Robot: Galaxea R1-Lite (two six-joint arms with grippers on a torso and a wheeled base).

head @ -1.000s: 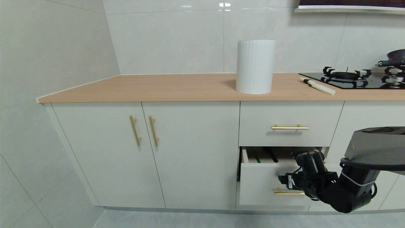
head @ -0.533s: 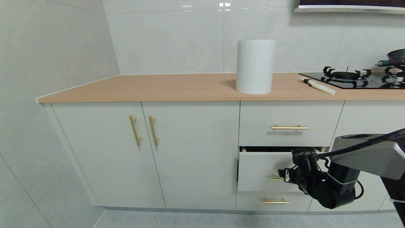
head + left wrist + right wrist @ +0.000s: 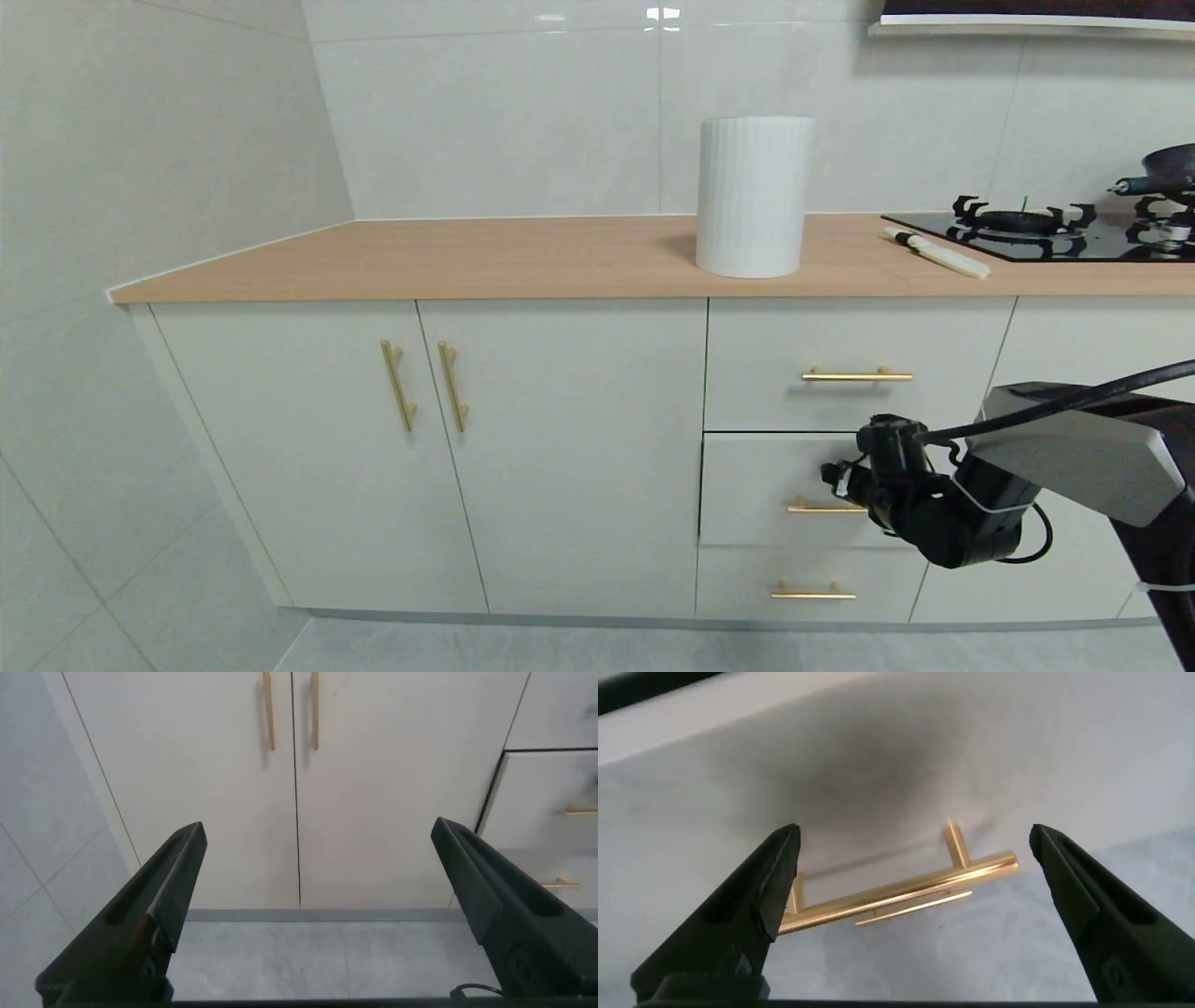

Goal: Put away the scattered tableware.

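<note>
Right wrist view placed the right gripper (image 3: 915, 840) directly in front of the brass bar handle (image 3: 896, 891) on the middle white drawer front (image 3: 878, 784). Its jaws stood wide apart, one to each side of the handle, and clasped nothing. Whether a finger touched the bar could not be determined. Left wrist view showed the left gripper (image 3: 318, 831) equally wide open and empty. It was held low, facing the foot of the two white cupboard doors (image 3: 392, 793) above the grey tiled floor (image 3: 308, 952).

Head view supplied the wider layout. The right arm was positioned at the robot's right, forearm roughly level and wrist at the height of the middle white drawer front, which stood slightly out from the fronts above and below it. Above the cabinets ran the light wood-effect countertop (image 3: 523, 257). On it a tall white ribbed cylindrical container (image 3: 752, 196) stood upright. The task item, a cream-coloured utensil with a dark end (image 3: 936, 253), lay flat on the countertop between the container and the black gas hob (image 3: 1027, 233), just beside the hob edge. Glossy pale wall tiles (image 3: 504, 112) formed the background.
</note>
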